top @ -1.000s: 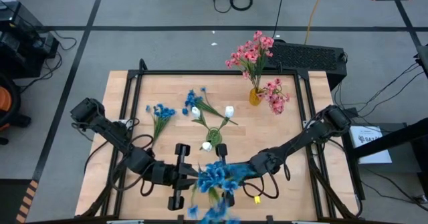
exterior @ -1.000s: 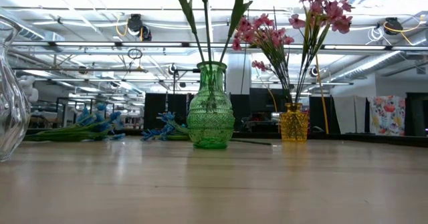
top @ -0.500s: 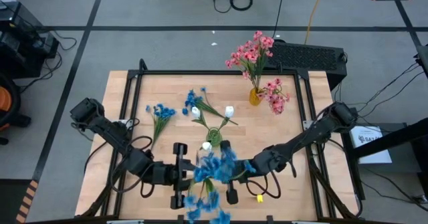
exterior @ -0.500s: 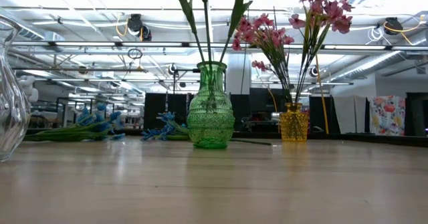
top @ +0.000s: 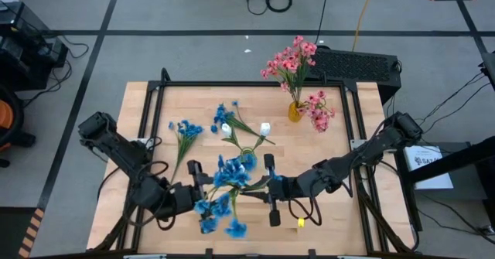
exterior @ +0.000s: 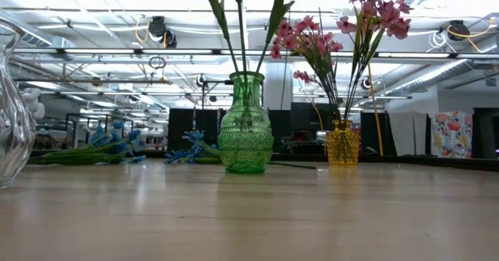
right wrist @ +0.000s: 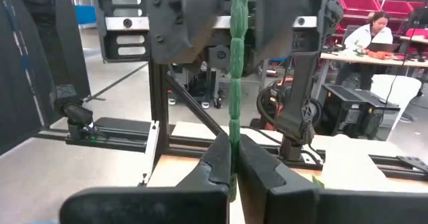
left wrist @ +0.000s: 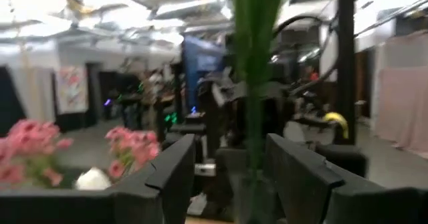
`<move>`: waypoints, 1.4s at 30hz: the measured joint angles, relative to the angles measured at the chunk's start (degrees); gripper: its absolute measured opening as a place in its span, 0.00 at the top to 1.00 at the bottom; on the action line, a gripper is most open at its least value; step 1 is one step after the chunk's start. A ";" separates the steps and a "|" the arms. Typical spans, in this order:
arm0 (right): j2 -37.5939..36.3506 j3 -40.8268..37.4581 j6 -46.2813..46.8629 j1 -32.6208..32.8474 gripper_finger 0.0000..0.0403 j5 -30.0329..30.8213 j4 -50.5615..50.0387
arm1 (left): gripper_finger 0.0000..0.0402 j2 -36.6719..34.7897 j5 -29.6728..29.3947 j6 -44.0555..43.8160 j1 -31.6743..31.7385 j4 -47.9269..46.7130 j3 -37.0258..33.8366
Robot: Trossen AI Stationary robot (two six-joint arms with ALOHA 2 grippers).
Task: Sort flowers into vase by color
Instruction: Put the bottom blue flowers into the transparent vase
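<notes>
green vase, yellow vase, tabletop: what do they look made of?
Green vase: looks like tinted glass with a pressed pattern; you can see through it, and it glints.
Yellow vase: amber, see-through and textured, glass or clear plastic; can't tell which.
Tabletop: light wood planks, grain visible, with a slight sheen in the low view.

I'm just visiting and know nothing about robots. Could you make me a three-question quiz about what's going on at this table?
1. True or false: the right gripper is shut on the blue spray.
2. Which vase holds pink flowers? A) green vase B) yellow vase
3. Fill in: the left gripper has its fingers ___ around the green stem.

Key: 1 true; 2 B; 3 open
</notes>
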 joint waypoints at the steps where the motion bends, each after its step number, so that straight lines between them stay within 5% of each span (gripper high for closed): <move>1: 0.00 0.00 0.10 -0.02 1.00 0.00 -0.09 | 0.52 0.00 -0.73 -1.37 0.26 -1.90 0.69; 17: 0.00 0.02 1.47 -1.16 1.00 -0.20 -2.91 | 0.52 0.00 2.46 -15.30 2.86 -34.33 14.79; 32: 0.02 0.04 1.08 -1.18 1.00 -0.18 -3.28 | 0.53 -2.66 2.39 -27.59 1.74 -52.08 18.60; 42: 0.02 0.04 1.08 -1.18 1.00 -0.20 -3.26 | 0.69 -3.58 7.14 -29.87 3.48 -55.77 18.60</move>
